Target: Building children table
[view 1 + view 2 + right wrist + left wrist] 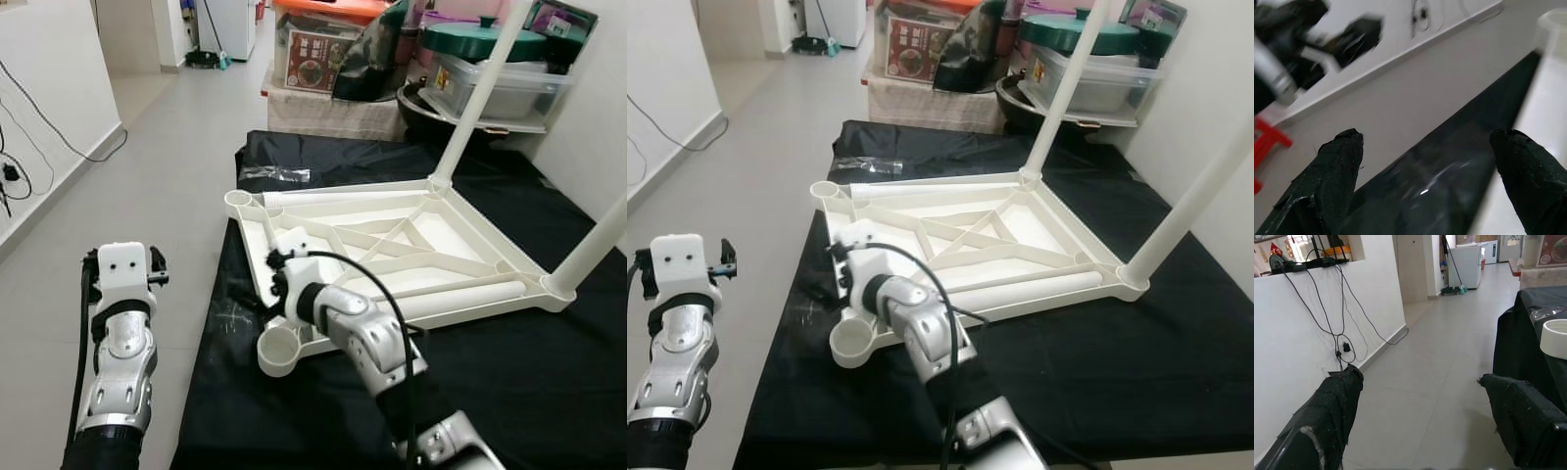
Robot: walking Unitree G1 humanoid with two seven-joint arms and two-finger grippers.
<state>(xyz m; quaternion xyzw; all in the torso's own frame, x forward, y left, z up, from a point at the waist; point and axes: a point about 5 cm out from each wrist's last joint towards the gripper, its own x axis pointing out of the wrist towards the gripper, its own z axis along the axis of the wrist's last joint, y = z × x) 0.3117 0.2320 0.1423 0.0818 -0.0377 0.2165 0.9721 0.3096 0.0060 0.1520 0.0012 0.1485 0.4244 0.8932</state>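
White plastic is lying upside down on the black cloth (509,392): the children table top (392,245), with two legs (485,93) already standing up from its right corners. One loose leg (460,297) is resting inside the frame, along the near rail. The right gripper (1425,161) is hovering with its fingers spread wide and grasping nothing, over the cloth edge close to the empty corner socket (279,351). The left gripper (1422,411) is also released and empty, waiting over the floor beside the cloth.

I think the right arm could push this near corner, so the top could slide on the cloth and the standing legs could sway. The cable (377,294) looping over the right wrist may also catch on the frame. Behind the table, boxes (318,49) and a lidded tub (495,83) are crowding the far leg, and a small plastic bag (274,174) is lying near the far socket.
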